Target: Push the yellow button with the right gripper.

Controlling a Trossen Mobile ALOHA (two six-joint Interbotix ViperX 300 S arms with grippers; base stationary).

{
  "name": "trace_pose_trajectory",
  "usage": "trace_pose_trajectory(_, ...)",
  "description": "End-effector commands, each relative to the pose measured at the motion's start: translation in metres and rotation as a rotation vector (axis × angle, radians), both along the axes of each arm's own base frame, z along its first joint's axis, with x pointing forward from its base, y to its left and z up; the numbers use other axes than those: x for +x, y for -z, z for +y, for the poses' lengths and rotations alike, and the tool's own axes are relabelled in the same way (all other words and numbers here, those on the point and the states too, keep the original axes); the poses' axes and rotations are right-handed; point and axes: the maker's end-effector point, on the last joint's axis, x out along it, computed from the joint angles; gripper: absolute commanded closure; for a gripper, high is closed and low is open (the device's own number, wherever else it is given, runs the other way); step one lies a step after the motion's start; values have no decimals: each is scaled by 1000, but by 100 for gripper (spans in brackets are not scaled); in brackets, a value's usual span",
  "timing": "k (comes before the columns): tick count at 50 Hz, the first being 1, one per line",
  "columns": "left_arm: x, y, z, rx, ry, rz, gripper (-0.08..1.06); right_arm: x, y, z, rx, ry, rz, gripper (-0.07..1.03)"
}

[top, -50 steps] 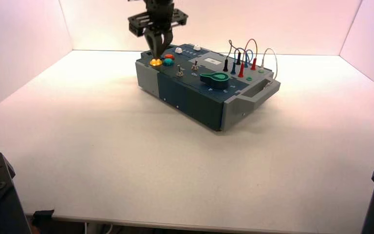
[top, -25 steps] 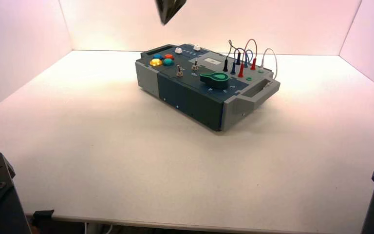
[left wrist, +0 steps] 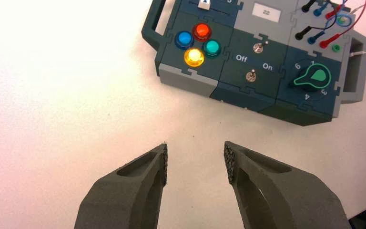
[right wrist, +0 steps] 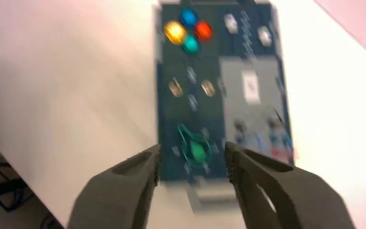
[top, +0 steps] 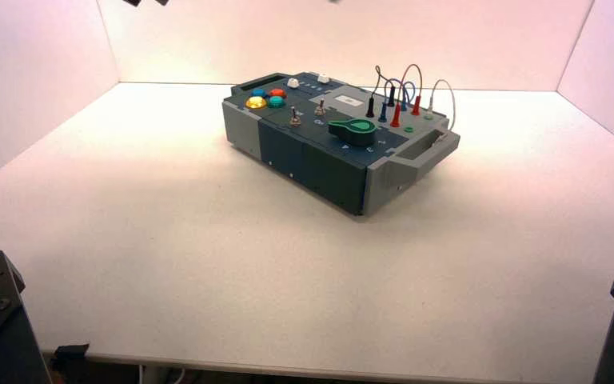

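Above the box (top: 328,152), holds the right tool (right wrist: 193,145) spread wide, well apart from the yellow button (top: 256,102). At the box's left end, shows that button clustered with blue (top: 259,93), red (top: 278,94) and teal ones (top: 277,102). Over the counter (top: 232,264), has the left tool (left wrist: 195,145) wide too.

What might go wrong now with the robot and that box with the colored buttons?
The blue, red and teal buttons sit close around the yellow button, so if the right gripper pressed again, it might hit a neighbor.

Its fingers are apart, so a press like that could straddle the small yellow dome.

The wires loop up above the box, so a low-swinging arm might snag one.
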Motion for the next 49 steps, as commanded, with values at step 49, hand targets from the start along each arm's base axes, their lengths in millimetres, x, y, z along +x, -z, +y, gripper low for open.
trace_pose_trajectory(49, 1, 13, -15, 17, 58, 43, 35, -65, 34, -69, 57, 75, -74, 23)
